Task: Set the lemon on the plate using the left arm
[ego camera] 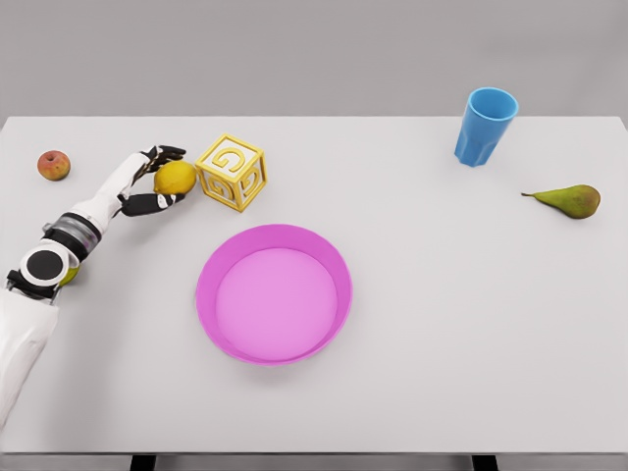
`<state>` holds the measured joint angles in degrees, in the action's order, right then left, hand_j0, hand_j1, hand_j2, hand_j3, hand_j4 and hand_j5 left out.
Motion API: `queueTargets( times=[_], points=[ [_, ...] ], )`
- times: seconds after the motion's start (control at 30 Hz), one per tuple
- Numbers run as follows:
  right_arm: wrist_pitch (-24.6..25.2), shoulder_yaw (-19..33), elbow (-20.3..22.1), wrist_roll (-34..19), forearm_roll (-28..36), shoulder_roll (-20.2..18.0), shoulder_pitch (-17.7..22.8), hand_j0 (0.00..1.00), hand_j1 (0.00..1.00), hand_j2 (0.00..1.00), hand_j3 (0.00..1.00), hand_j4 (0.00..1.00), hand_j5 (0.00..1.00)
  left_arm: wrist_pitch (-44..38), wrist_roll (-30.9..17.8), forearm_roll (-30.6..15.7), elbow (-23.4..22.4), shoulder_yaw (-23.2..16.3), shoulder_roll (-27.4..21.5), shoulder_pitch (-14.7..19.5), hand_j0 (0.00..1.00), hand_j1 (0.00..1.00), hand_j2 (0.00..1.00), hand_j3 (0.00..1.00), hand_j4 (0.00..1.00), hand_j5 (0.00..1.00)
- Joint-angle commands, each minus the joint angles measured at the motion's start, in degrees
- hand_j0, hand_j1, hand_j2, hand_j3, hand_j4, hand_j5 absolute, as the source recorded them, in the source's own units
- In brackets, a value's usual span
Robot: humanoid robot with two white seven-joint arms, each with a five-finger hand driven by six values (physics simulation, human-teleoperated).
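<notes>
Left robot hand (157, 179) open around lemon (175, 178), far left on tabletop (442, 324), touching yellow letter block (232, 173). Risk: lift nudges block, lemon slips short of pink plate (221, 257).

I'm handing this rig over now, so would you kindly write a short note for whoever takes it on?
Left hand: fingers open around the lemon, at the table's far left, right beside the yellow letter block.
Right arm: out of view.
Pink plate: mid-table, nearer the front, with nothing on it.
Done: hand brought to the lemon.
Left: grip it, lift it clear of the block, carry it to the plate, release.
</notes>
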<state>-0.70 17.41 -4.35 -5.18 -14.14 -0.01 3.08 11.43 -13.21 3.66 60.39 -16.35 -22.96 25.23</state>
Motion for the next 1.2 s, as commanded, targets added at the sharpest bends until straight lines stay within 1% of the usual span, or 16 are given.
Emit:
queueTargets(
  times=[0.0, 0.03, 0.17, 0.5, 0.53, 0.77, 0.87, 1.0, 1.17],
  points=[
    [0.0, -0.01, -0.04, -0.01, -0.01, 0.01, 0.0, 1.0, 1.0, 1.0, 1.0, 1.0, 1.0, 0.0, 0.03, -0.15, -0.01, 0.0, 0.11, 0.09, 0.69, 0.69, 0.69, 0.69, 0.69, 0.69],
    [0.0, -0.01, -0.04, -0.01, -0.01, 0.01, 0.0, 1.0, 1.0, 1.0, 1.0, 1.0, 1.0, 0.0, 0.03, -0.15, -0.01, 0.0, 0.11, 0.0, 0.66, 0.66, 0.66, 0.66, 0.66, 0.66],
    [0.0, -0.01, -0.04, -0.01, -0.01, 0.01, 0.0, 1.0, 1.0, 1.0, 1.0, 1.0, 1.0, 0.0, 0.03, -0.15, -0.01, 0.0, 0.11, 0.0, 0.62, 0.62, 0.62, 0.62, 0.62, 0.62],
    [0.0, -0.01, -0.04, -0.01, -0.01, 0.01, 0.0, 1.0, 1.0, 1.0, 1.0, 1.0, 1.0, 0.0, 0.03, -0.32, 0.52, 0.44, -0.5, 0.0, 0.6, 0.6, 0.6, 0.6, 0.6, 0.6],
    [0.0, -0.01, -0.04, -0.01, -0.01, 0.01, 0.0, 1.0, 1.0, 1.0, 1.0, 1.0, 1.0, 0.0, 0.03, -0.32, 0.52, 0.53, -0.59, 0.0, 0.58, 0.58, 0.58, 0.58, 0.58, 0.58],
    [0.0, -0.01, 0.05, -0.01, -0.01, 0.01, 0.0, 1.0, 1.0, 1.0, 1.0, 1.0, 1.0, 0.18, 0.03, -0.32, 0.87, 0.62, -0.59, 0.09, 0.55, 0.55, 0.55, 0.55, 0.55, 0.55],
    [0.0, -0.01, -0.04, -0.01, -0.01, 0.01, 0.0, 1.0, 1.0, 1.0, 1.0, 1.0, 1.0, 0.18, 0.03, -0.32, 2.18, 0.62, -0.59, -0.26, 0.52, 0.52, 0.52, 0.52, 0.52, 0.52],
    [0.0, -0.01, -0.04, -0.01, -0.01, 0.01, 0.0, 1.0, 1.0, 1.0, 1.0, 1.0, 1.0, 0.18, 0.03, -0.67, 4.29, 0.7, -0.68, -0.53, 0.52, 0.52, 0.52, 0.52, 0.52, 0.52],
    [0.0, -0.01, -0.04, -0.01, -0.01, 0.01, 0.0, 1.0, 1.0, 1.0, 1.0, 1.0, 1.0, 0.26, 0.03, -0.85, 4.3, 0.97, -0.77, -0.53, 0.52, 0.52, 0.52, 0.52, 0.52, 0.52]
  ],
)
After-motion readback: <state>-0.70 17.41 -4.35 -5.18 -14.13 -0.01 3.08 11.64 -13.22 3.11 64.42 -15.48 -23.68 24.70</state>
